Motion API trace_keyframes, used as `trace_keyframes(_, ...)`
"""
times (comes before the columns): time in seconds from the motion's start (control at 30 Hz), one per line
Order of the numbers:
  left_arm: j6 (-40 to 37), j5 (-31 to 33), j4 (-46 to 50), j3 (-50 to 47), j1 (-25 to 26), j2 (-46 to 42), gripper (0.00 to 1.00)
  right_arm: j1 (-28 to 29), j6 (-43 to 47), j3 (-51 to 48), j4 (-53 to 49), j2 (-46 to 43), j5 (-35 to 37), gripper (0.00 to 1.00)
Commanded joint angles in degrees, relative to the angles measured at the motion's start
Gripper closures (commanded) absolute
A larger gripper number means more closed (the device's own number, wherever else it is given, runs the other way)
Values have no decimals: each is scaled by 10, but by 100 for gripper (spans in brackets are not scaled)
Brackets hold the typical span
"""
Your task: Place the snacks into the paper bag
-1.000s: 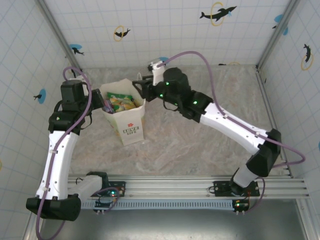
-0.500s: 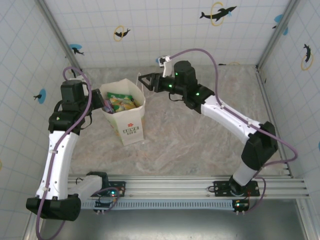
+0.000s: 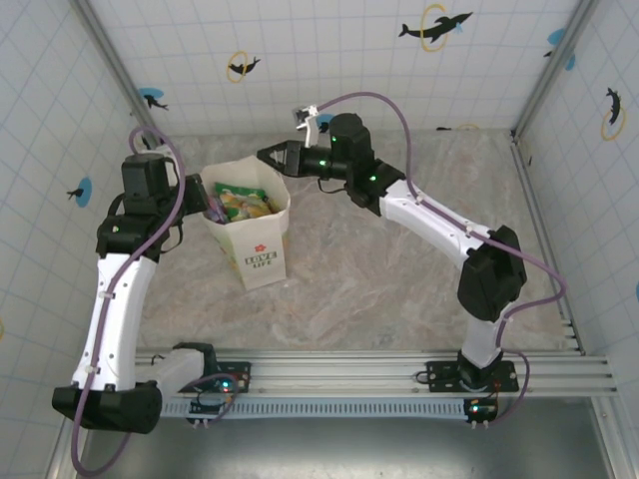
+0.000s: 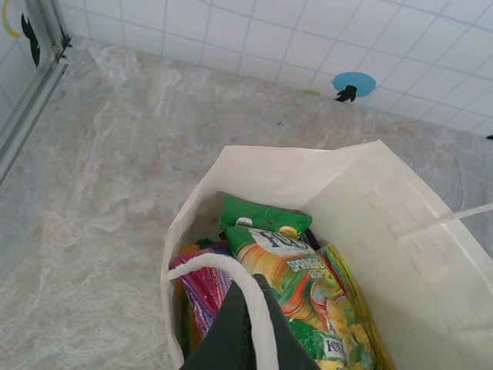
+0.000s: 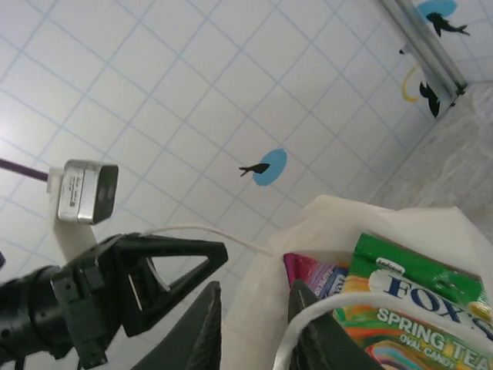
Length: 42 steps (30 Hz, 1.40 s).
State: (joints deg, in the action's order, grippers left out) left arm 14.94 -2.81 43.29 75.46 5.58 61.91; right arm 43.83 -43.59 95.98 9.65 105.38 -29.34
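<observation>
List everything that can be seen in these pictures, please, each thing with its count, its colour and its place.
paper bag: one, cream-white with a red emblem, upright on the left part of the table
snacks: at least three visible, green, green-yellow, magenta-purple, inside the bag
handles: two, white, at the bag's rim
table: one, beige marbled
walls: white tiles with sea-animal stickers, around the table
left gripper: black, shut, at the bag's left rim
right gripper: black, fingers slightly apart, at the bag's far rim
</observation>
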Motion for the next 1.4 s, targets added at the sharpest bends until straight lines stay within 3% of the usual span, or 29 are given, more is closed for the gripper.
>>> trace_keyframes(0.0, -17, -18, -21, 41, 1, 5, 100, 0, 21, 28, 43, -17, 14, 87)
trace_keyframes(0.13, -22, -51, -33, 54, 2, 16, 100, -6, 50, 28, 13, -40, 35, 98)
trace_keyframes(0.43, -14, -176, -89, 87, 14, 60, 100, -51, 103, -31, -47, -144, 91, 100)
trace_keyframes(0.83, -16, -193, -136, 106, 137, 131, 100, -130, 124, -152, -118, -292, 125, 100)
trace_keyframes(1.0, 0, -214, -177, 73, 152, 142, 100, -183, 107, -218, -115, -329, 104, 99)
trace_keyframes(1.17, -4, -201, -185, 45, 153, 144, 100, -207, 86, -289, -93, -349, 89, 95)
trace_keyframes(1.23, -6, -194, -182, 40, 154, 145, 100, -207, 77, -317, -69, -360, 85, 84)
trace_keyframes(1.37, -6, -186, -180, 34, 154, 144, 87, -207, 74, -346, -33, -379, 89, 69)
